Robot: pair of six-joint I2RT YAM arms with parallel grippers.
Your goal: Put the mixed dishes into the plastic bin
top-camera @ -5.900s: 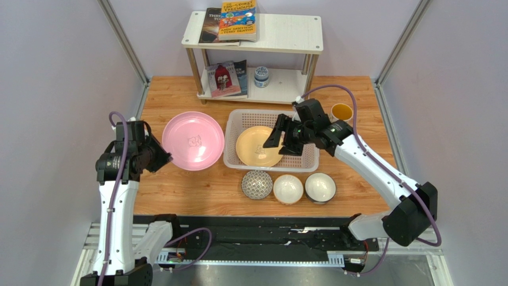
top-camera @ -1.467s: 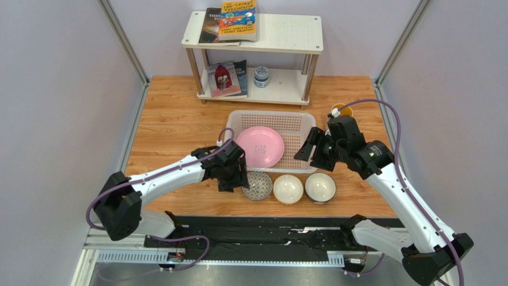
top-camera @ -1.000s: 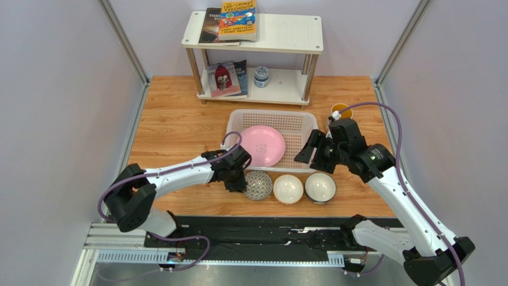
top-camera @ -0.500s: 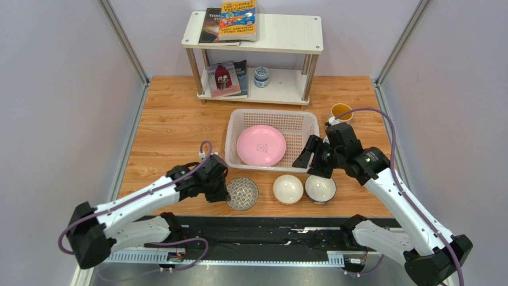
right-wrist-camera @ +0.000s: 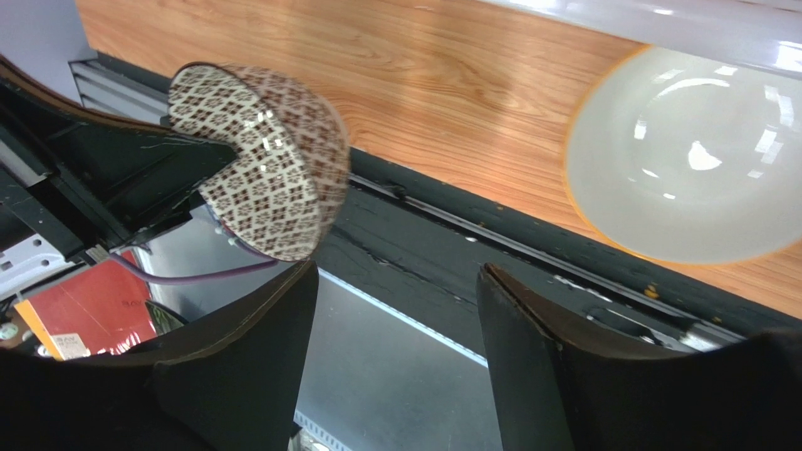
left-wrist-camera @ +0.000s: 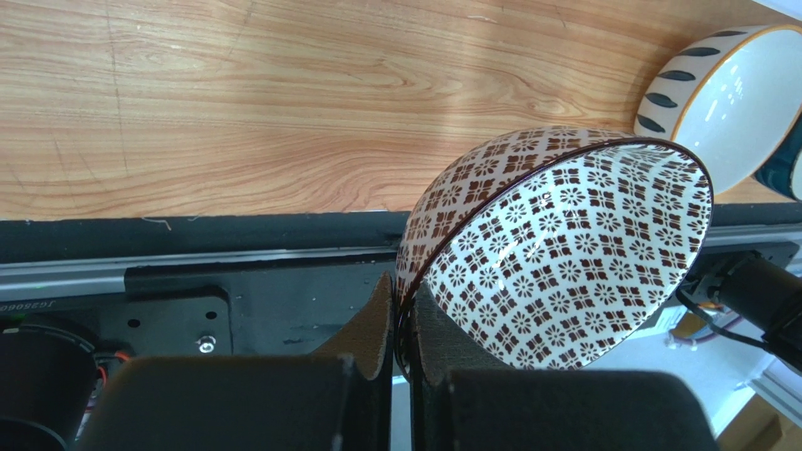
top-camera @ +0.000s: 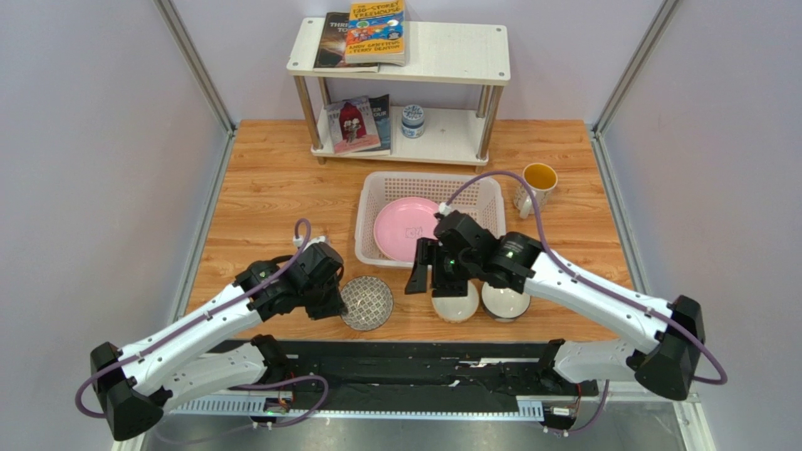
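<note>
My left gripper (top-camera: 339, 299) (left-wrist-camera: 403, 299) is shut on the rim of the grey patterned bowl (top-camera: 367, 303) (left-wrist-camera: 565, 254), which hangs tilted over the table's near edge. The right gripper (top-camera: 428, 280) (right-wrist-camera: 397, 274) stands open and empty, just left of a white bowl (top-camera: 456, 301) (right-wrist-camera: 687, 160). A second white bowl (top-camera: 506, 301) sits to its right. The pink plate (top-camera: 405, 228) lies in the plastic bin (top-camera: 428, 178). A mug with a yellow inside (top-camera: 538, 178) stands right of the bin. The patterned bowl (right-wrist-camera: 273, 169) also shows in the right wrist view.
A white two-tier shelf (top-camera: 452, 56) with books and a small blue-white jar (top-camera: 412, 120) stands at the back. A black rail (top-camera: 414, 362) runs along the near edge. Grey walls close in both sides.
The left gripper shut on the patterned bowl's rim and drew it left and nearer, lifting it. The right arm swung left from the right-hand white bowl toward the left-hand one.
</note>
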